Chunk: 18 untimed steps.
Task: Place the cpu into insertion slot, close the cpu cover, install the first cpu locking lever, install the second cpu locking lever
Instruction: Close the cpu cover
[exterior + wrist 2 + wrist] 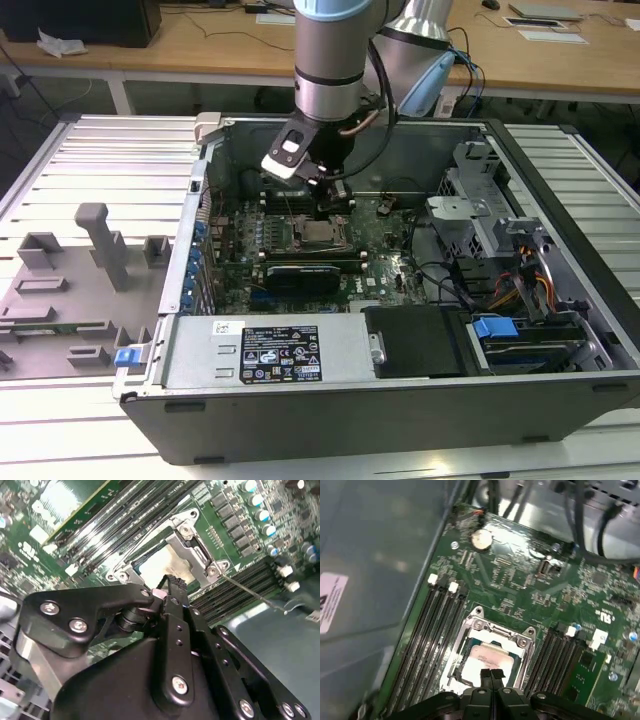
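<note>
Open computer case (300, 420) lying on a slatted tabletop (60, 160), with the arm (335, 60) reaching down over the green motherboard (385, 245). The pincer (490, 674) hangs just above the insertion slot (320, 233), which sits between two banks of memory slots (437, 625). Its fingertips are pressed together with nothing between them. In the first wrist view the cpu cover (496, 630) appears to lie down over the slot, and the cpu (487, 657) shows silvery through its window, seated flat. The tips stand over one edge of chip and frame; whether they touch cannot be told. In the second wrist view a thin wire locking lever (250, 592) juts free of the slot across the memory slots, unlatched. Judged stage: chip placed, cover lowered or being pressed flat, levers not yet latched. Latching calls for catching that slender wire with narrow tips and swinging it under its catch without scraping the board
</note>
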{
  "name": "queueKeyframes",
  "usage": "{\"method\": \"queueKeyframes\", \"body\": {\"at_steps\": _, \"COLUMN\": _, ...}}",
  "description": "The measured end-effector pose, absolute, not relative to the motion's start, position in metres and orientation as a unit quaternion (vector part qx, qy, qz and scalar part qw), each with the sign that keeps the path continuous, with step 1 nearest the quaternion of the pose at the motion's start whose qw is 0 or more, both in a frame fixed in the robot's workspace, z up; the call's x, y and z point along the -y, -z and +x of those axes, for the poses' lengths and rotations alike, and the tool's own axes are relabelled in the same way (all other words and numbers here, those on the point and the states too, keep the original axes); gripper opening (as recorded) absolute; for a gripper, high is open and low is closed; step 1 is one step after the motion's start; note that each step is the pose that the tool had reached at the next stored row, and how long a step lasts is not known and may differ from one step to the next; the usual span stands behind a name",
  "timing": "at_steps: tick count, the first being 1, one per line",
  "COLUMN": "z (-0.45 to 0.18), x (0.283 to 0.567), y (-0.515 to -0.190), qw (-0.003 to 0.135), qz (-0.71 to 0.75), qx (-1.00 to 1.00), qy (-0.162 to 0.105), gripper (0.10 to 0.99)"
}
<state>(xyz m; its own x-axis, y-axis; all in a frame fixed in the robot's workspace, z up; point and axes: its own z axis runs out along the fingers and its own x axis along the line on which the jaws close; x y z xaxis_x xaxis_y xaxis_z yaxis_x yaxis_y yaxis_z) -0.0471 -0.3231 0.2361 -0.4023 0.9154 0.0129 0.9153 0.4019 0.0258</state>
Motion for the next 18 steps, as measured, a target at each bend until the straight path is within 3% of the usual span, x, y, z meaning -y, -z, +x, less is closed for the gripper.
{"method": "queueKeyframes", "body": {"at_steps": 18, "z": -0.0471, "x": 0.3231, "y": -0.2351, "qw": -0.002, "qz": 0.307, "qx": -0.951, "qy": -0.014, "gripper": 0.106}}
